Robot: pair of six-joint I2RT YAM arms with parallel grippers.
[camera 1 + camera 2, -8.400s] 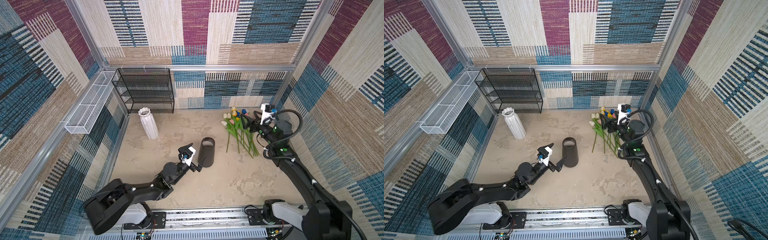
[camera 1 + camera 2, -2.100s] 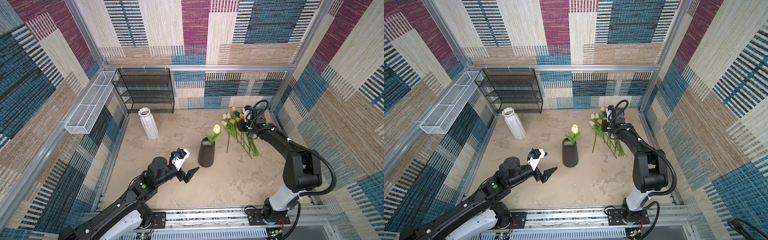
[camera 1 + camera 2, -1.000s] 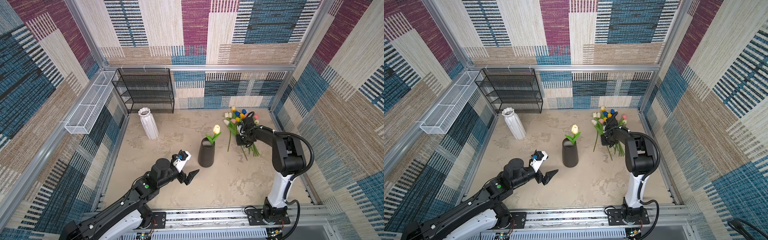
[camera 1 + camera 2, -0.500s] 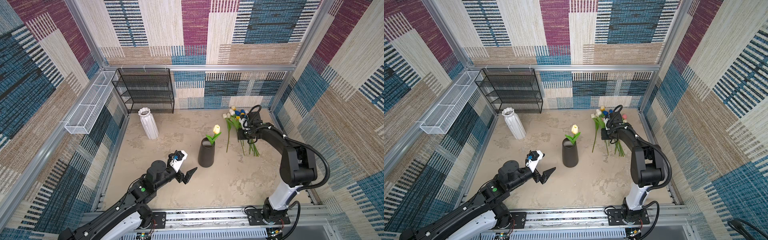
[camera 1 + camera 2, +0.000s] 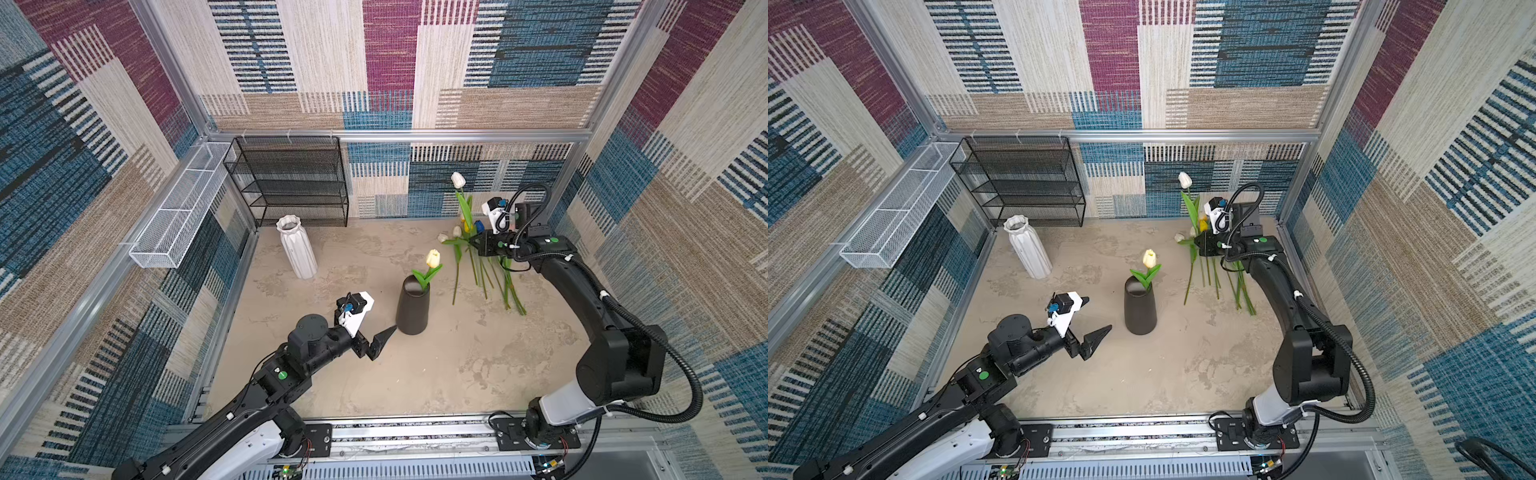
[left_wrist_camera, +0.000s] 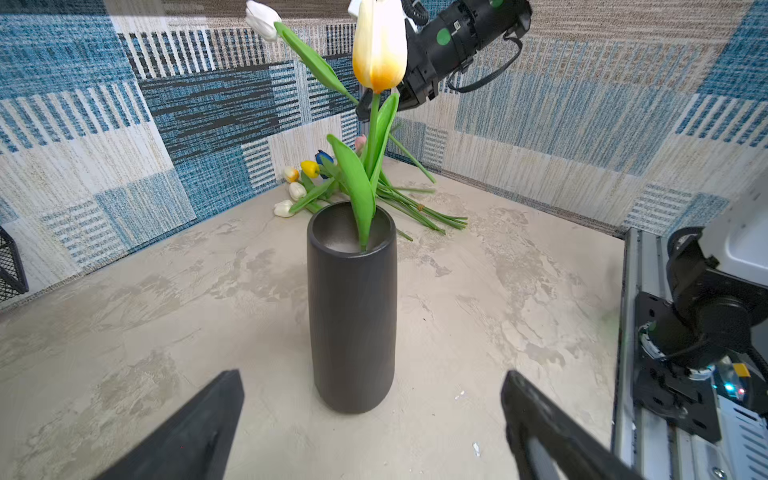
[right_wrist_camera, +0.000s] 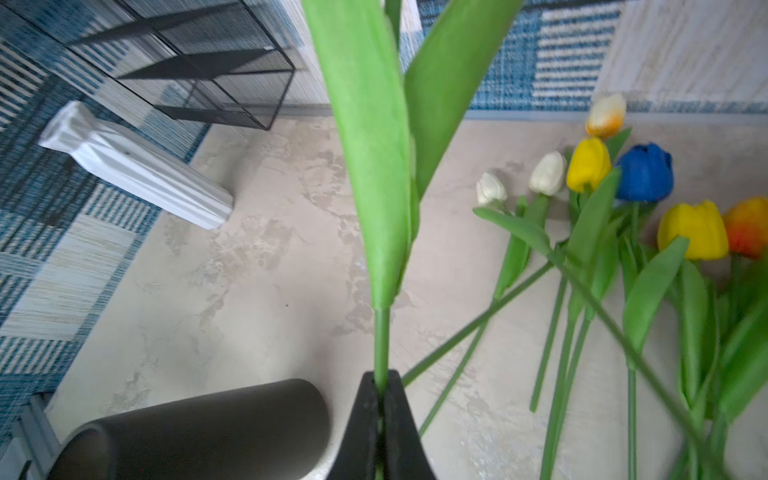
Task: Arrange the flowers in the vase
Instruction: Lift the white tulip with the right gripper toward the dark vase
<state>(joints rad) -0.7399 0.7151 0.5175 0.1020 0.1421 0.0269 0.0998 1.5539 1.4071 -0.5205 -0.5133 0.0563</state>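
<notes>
Two vases stood on the bench (image 5: 415,374): one dark vase (image 5: 412,309) and one white ribbed vase (image 5: 298,253). One cream tulip (image 5: 432,258) was in the dark vase, one white tulip (image 5: 458,179) was held above the bench, and seven heads were countable in the loose pile (image 7: 590,232), at least nine tulips together. There were also one black wire rack (image 5: 291,166), one white wire basket (image 5: 174,224) and two claws, the left claw (image 5: 1097,313) and the right claw (image 7: 379,376).

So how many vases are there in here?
2. A dark vase stands centrally with one cream tulip in it; a white ribbed vase stands near the black wire shelf.
</notes>
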